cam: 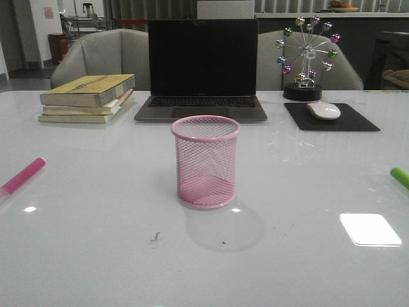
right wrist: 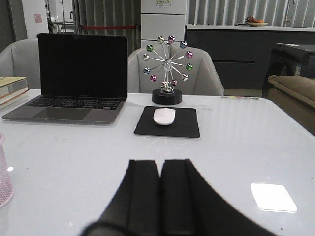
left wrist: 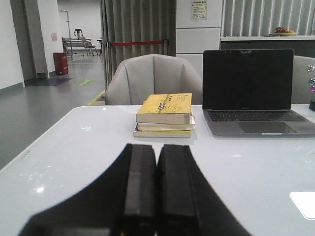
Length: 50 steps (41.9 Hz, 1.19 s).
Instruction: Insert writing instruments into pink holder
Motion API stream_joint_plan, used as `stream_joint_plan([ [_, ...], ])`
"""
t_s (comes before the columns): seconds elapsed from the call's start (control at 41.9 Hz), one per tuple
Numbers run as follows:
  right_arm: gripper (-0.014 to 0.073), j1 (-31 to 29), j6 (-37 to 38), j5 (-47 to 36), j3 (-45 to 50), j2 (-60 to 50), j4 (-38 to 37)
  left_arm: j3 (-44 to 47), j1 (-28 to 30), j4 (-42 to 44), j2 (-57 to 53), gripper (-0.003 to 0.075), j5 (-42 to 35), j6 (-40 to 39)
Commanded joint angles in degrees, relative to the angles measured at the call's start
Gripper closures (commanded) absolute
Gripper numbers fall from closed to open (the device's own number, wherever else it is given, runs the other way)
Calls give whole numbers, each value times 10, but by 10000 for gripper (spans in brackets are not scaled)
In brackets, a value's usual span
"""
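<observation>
My left gripper [left wrist: 156,187] and right gripper [right wrist: 161,189] are both clenched on nothing. The pink marker [cam: 23,175] lies far left, the green marker [cam: 400,176] far right, the empty pink holder [cam: 206,161] between. They look light, stiff, slick; I'd grip mid-barrel.

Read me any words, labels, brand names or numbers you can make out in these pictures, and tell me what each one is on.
No text can be read in any view.
Top yellow book: dark cover markings, too blurred to read.
Laptop: a faint mark below the screen, too small to read.
Wall notice behind the chairs: printed lines, illegible.
Pink marker, green marker, pink holder, mouse: no visible lettering.
</observation>
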Motion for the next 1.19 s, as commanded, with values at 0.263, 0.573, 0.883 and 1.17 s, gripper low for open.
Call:
stream_joint_plan([
  [0.263, 537, -3, -4, -53, -2, -11, -4, 2, -3, 0, -10, 629, -52, -1],
  [0.573, 537, -3, -4, -53, -2, -11, -4, 2, -3, 0, -10, 629, -52, -1],
  [0.883, 537, -3, -4, -76, -5, -11, -4, 0, -3, 0, -10, 629, -80, -1],
  [1.17, 537, -3, -4, 36, -165, -6, -4, -142, -3, -7, -5, 629, -42, -1],
])
